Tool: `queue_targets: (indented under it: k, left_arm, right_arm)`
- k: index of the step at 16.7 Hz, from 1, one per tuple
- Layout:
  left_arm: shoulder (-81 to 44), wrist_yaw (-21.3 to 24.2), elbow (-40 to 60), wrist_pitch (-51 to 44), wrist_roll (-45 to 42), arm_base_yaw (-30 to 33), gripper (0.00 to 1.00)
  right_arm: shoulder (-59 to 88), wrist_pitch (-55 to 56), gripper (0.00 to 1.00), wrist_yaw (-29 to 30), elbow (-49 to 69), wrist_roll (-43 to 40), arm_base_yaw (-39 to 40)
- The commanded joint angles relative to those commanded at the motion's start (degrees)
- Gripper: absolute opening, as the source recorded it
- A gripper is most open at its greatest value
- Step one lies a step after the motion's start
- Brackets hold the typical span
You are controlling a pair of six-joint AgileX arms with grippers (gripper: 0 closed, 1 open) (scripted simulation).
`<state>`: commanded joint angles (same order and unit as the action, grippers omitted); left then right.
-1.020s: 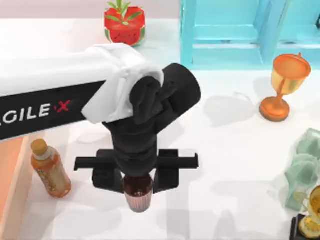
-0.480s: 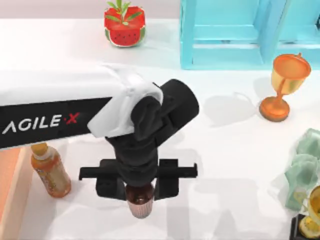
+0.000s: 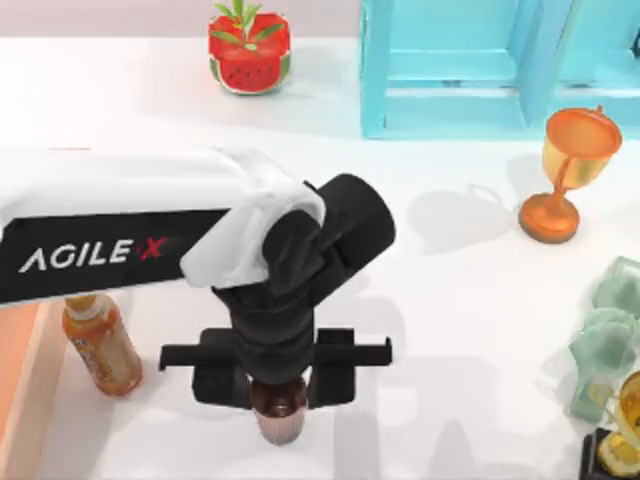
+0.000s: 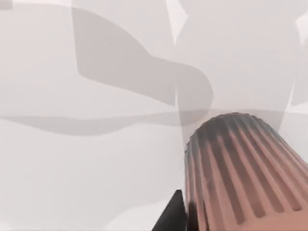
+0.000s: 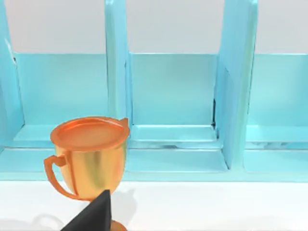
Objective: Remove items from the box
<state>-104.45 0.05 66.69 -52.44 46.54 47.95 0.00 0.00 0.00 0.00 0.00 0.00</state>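
My left gripper (image 3: 278,384) hangs over the near middle of the white table, shut on a dark red-brown ribbed cup (image 3: 278,412) that pokes out below its fingers. In the left wrist view the cup (image 4: 245,175) is close up, above the bare tabletop, with one dark finger (image 4: 171,220) beside it. A strip of the salmon-orange box (image 3: 14,390) is at the left edge of the top view, well left of the gripper. In the right wrist view a dark fingertip (image 5: 94,214) of my right gripper points toward the back right of the table.
An orange drink bottle (image 3: 98,340) stands between the box and my gripper. At the back are a watermelon-patterned pot (image 3: 248,45) and a turquoise crate (image 3: 500,65). An orange goblet (image 3: 570,175) stands at the right, with a pale green object (image 3: 608,340) and a gold trophy (image 3: 625,425) nearer.
My left arm has carried the cup a little toward the table's near edge. The cup looks smaller now, so it is lower. Nothing else has moved.
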Motion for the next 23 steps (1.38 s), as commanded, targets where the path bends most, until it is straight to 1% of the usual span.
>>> queue_targets:
  k: [11,12,21,23]
  left_arm:
    - [0.00,0.00,0.00,0.00,0.00,0.00,0.98]
    - [0.00,0.00,0.00,0.00,0.00,0.00,1.00]
    - [0.03,0.00,0.12,-0.15,0.00,-0.04,1.00]
    - [0.37,0.00,1.55,-1.99,0.04,-0.01,1.00]
  right_arm:
    - [0.00,0.00,1.00,0.00,0.00,0.00,0.00]
    - [0.00,0.00,1.00,0.00,0.00,0.00,0.00]
    - [0.00,0.00,1.00,0.00,0.00,0.00,0.00]
    - [0.00,0.00,1.00,0.00,0.00,0.00,0.00]
